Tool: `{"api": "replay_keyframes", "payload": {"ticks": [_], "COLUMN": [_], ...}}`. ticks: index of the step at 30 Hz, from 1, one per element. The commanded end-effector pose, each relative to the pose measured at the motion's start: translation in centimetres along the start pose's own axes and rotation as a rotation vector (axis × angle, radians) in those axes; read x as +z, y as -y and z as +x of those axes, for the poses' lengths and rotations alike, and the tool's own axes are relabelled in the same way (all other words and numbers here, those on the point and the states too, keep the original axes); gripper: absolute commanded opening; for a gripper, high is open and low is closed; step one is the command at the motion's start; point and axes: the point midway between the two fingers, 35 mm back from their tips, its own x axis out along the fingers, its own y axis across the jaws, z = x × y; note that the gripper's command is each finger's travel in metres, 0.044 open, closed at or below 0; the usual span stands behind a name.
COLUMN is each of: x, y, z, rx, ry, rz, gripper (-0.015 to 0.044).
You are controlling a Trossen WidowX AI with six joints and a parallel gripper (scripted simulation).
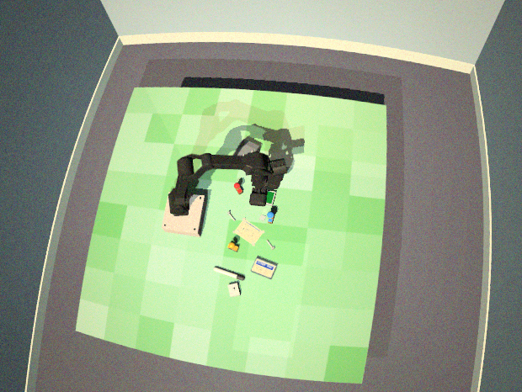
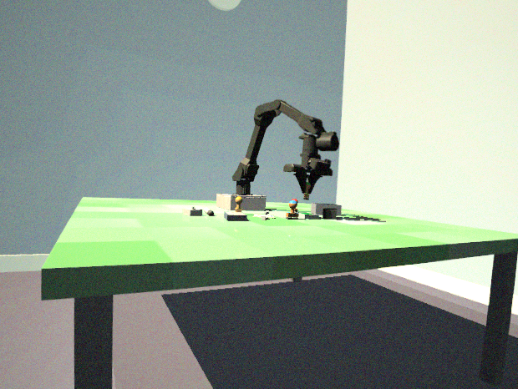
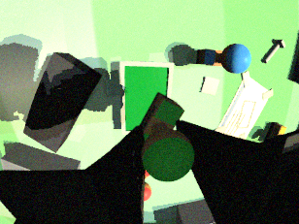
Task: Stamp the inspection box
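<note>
My gripper [image 2: 307, 189] [image 3: 158, 128] is shut on a stamp with a dark green round knob [image 3: 168, 159] and a brown block. It holds the stamp in the air above the white-rimmed green ink pad [image 1: 270, 198] [image 3: 146, 91]; in the wrist view the block overlaps the pad's lower right part. The stamp's underside and its lettering are hidden. The pale card [image 1: 248, 230] [image 3: 238, 120] lies flat with tabs at its corners and thin printed outlines. Its small print is too blurred to read, and I cannot make out a stamped mark.
A blue-knobbed stamp [image 1: 270, 215] [image 2: 292, 204] [image 3: 236, 58] stands between pad and card. A red stamp [image 1: 237, 187], an orange stamp [image 1: 233, 246], a grey block [image 2: 325, 209] [image 3: 63, 101], a blue-labelled box [image 1: 264, 267], a marker [image 1: 228, 272], a white block [image 1: 234, 288] and small bolts [image 1: 270, 244] stand or lie around.
</note>
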Motion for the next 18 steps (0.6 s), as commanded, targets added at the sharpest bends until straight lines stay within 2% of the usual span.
{"api": "replay_keyframes", "payload": {"ticks": [1, 18], "x": [-0.1, -2.7], "y": [1.9, 11.9], "z": [-0.4, -0.2], "rx": [0.004, -0.008], "ry": [0.007, 0.008], "rz": [-0.034, -0.285], "gripper": [0.0, 0.0]}}
